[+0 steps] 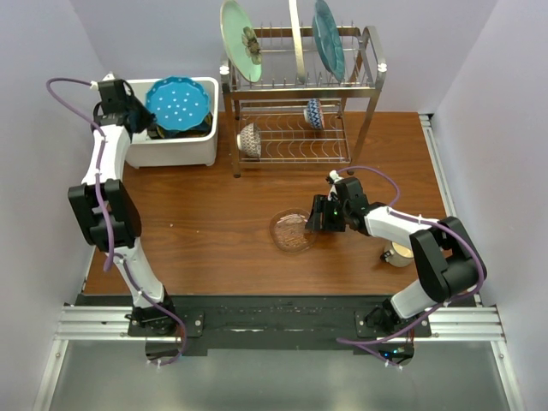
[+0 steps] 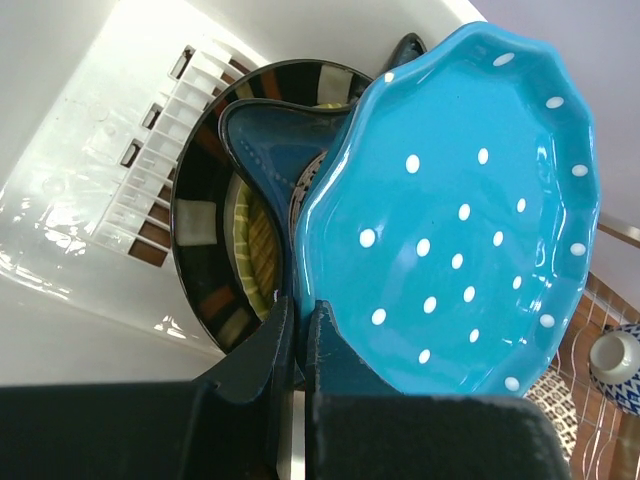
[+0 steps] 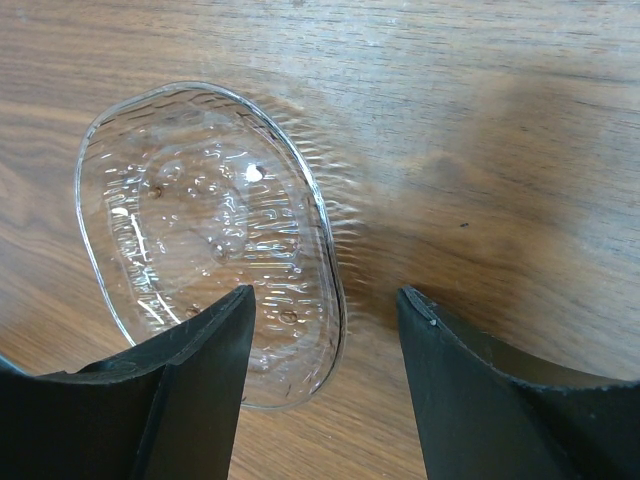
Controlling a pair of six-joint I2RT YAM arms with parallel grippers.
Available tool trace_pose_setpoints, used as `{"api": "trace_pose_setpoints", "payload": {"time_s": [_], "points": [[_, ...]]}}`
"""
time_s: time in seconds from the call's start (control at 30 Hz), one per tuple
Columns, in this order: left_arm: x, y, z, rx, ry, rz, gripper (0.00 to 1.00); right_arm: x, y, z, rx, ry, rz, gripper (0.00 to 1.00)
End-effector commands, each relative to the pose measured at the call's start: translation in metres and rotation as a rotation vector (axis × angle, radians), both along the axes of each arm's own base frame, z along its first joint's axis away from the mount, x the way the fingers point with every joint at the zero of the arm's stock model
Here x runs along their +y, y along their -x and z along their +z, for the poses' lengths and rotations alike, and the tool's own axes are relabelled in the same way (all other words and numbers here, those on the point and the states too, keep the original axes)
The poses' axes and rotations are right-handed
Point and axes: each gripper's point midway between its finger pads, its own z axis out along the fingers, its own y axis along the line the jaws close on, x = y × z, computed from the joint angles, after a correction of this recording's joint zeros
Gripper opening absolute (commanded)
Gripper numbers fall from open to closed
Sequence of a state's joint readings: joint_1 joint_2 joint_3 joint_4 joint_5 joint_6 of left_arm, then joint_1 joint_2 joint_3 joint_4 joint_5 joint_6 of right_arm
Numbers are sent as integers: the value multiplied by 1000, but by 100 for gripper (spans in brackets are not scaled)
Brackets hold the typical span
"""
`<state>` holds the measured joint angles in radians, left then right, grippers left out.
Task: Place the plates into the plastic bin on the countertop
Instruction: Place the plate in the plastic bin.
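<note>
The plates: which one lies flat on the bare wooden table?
The clear glass plate, at the right pincer. The others are in or over the white bin or stand on edge in the steel rack.

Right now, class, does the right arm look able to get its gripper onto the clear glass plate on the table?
Probably yes: the right gripper hangs open over the rim of the clear glass plate, one finger on either side, and nothing lies between them.

Overhead facing down, 2 wrist close-ups
</note>
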<state>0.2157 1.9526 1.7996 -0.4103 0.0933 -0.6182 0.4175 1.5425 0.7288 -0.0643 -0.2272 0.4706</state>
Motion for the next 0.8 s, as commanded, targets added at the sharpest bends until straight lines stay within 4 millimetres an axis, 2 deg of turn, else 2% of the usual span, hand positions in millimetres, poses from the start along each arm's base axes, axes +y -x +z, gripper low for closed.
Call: {"api": "trace_pose_setpoints", "payload": {"time_s": [0.0,0.4,0.53,0.77], "points": [[3,-27,75,-235,16,3,0,-12,8,-4,21,47,-9,63],[7,-33,43,-165,15,14,0,-13,9,-4,22,46,-10,62],[9,-32,39,-154,12,16,0,-12,9,-3,18,44,-4,61],[14,-26,57,-186,2,20,20,-11,8,-1,15,41,-3,60]]}}
